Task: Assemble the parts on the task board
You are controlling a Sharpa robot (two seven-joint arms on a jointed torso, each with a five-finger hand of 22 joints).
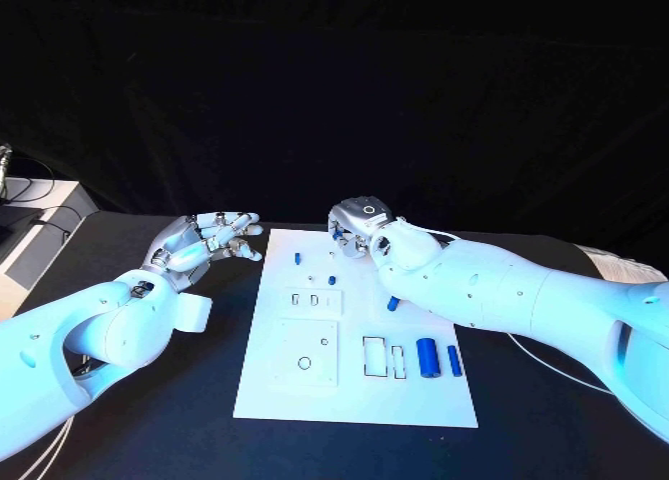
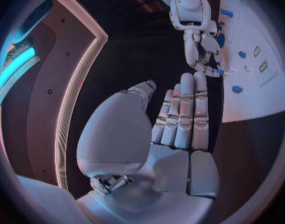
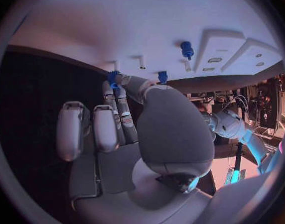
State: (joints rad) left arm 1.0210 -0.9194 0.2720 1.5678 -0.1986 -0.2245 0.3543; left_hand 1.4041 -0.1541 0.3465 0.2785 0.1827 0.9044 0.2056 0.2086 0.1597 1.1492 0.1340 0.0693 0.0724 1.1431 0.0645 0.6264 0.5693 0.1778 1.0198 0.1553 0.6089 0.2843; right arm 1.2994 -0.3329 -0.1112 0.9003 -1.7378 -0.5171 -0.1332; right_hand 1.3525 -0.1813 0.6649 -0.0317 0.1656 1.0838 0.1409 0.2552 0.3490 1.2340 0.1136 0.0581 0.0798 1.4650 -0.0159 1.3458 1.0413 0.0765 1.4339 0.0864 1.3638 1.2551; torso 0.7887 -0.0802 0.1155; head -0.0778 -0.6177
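Note:
The white task board (image 1: pixel 356 390) lies in the middle of the black table. My right hand (image 1: pixel 366 228) hovers over its far edge and pinches a small blue part (image 3: pixel 112 78) between thumb and fingertips; the left wrist view shows that hand (image 2: pixel 202 50) too, with the blue part (image 2: pixel 221 72) at its tips. My left hand (image 1: pixel 212 240) hangs just left of the board's far left corner, fingers stretched out (image 2: pixel 183 114), holding nothing. Two blue cylinders (image 1: pixel 428 357) (image 1: pixel 454 360) lie side by side on the board's right. Small blue pieces (image 1: pixel 298 258) (image 1: pixel 331 280) (image 1: pixel 395 303) sit further back.
Two raised white blocks (image 1: pixel 313 300) (image 1: pixel 305 355) with holes sit on the board's left half, with rectangular slots (image 1: pixel 375 356) beside the cylinders. A thin cable (image 1: pixel 565 365) runs over the table at the right. A white box (image 1: pixel 31 235) stands off the table's far left.

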